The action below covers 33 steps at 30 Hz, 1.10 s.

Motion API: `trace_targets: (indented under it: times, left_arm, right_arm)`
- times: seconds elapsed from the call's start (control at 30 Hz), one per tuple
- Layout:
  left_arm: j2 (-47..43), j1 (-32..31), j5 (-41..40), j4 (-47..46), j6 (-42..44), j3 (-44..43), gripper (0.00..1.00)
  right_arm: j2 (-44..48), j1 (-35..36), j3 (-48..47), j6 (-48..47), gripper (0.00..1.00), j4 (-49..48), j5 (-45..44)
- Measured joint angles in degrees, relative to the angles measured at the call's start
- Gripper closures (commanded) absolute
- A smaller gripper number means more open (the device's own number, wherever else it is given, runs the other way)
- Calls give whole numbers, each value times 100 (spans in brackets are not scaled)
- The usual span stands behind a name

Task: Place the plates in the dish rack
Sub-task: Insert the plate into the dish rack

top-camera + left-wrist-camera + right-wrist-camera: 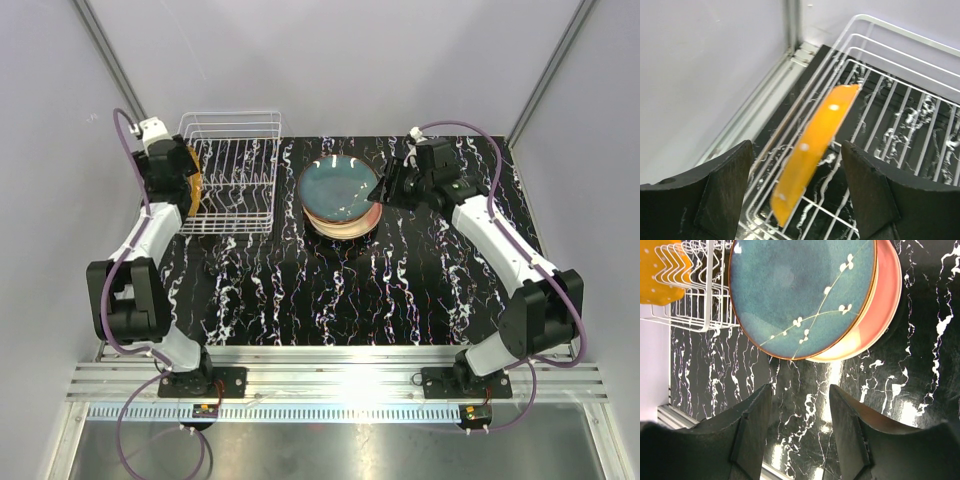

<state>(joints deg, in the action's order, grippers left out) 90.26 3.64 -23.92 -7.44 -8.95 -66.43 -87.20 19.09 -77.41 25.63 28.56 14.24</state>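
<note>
The two arms rise from their bases at the near edge of the black table with its white veining, and each reaches toward the far half. On the right side, the right gripper hovers high over bare tabletop just beside the near rim of a stack of plates, its fingers apart with nothing between them. The stack lies flat near the middle of the table; a blue plate painted with a thin branch and white buds sits on top, and a pink plate shows under it, shifted a little to one side. Just left of the stack stands the dish rack — a white wire basket with upright prongs, set toward the far left corner of the table. An orange plate stands on its edge at the rack's left end, leaning rather than upright. The left gripper hangs over that end with its fingers spread to either side of the orange plate — a clear gap shows on both sides, so it grips nothing. Behind the rack rise the pale walls.
</note>
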Motion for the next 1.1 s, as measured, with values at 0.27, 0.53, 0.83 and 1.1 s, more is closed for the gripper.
trace_targets:
  times: [0.27,0.53,0.83,1.1]
  left_arm:
    - [146,243,103,55,-57,-90,22]
    - [433,361,229,149,-55,-437,21]
    - [485,610,382,186,-74,-448,20]
    - [501,850,422,173,-166,-404,18]
  right_arm:
    - [2,-11,157,-79,43,-44,46]
    - [2,-66,297,-184,43,-127,96]
    - [2,-114,433,-188,42,-341,293]
    - [-9,-151,507,-186,43,-446,367]
